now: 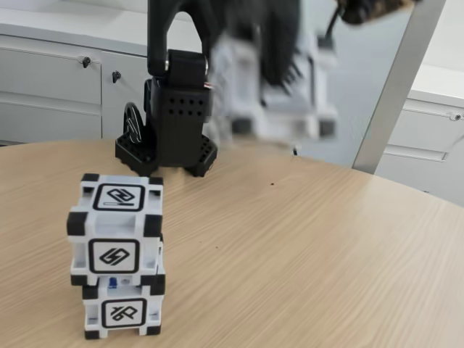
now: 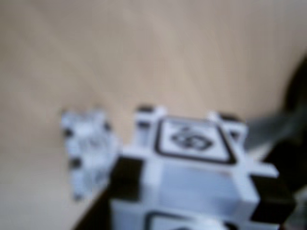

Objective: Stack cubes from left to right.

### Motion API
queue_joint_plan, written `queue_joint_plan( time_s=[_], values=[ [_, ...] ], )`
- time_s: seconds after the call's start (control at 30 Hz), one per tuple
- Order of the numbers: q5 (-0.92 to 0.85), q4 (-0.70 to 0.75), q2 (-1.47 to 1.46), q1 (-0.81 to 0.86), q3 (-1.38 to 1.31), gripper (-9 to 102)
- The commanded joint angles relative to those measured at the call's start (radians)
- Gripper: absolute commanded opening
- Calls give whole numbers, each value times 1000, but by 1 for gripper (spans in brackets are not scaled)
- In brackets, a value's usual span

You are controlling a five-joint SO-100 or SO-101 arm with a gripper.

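Claw (image 1: 279,80) pinching third cube (image 1: 279,87), carried high in the air, blurred, right of the arm base (image 1: 174,116) in the fixed view. Wrist view: same cube (image 2: 192,167) close below the camera, stack (image 2: 88,151) off to its left on the table (image 2: 144,57).

Cube looks light, rigid, smooth plastic; likely slippery. Best held on flat opposite faces, between corner blocks.

White body, black corners, black-framed glyph per face. Stack (image 1: 117,254): two cubes, upper one slightly offset.
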Motion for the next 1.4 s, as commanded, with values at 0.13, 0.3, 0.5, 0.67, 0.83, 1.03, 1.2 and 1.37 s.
queue_joint_plan(
  time_s=[0.13,0.3,0.5,0.67,0.83,1.03,1.2,1.37],
  values=[
    [-121,164,-74,104,-183,18],
    [-120,167,-199,107,-190,17],
    [-132,169,-242,161,-189,17],
    [-181,167,-242,276,-187,18],
    [-204,167,-244,291,-175,18],
    [-247,167,-258,293,-173,17],
    [-261,167,-305,293,-173,17],
    [-281,167,-314,293,-173,17]
  ],
)
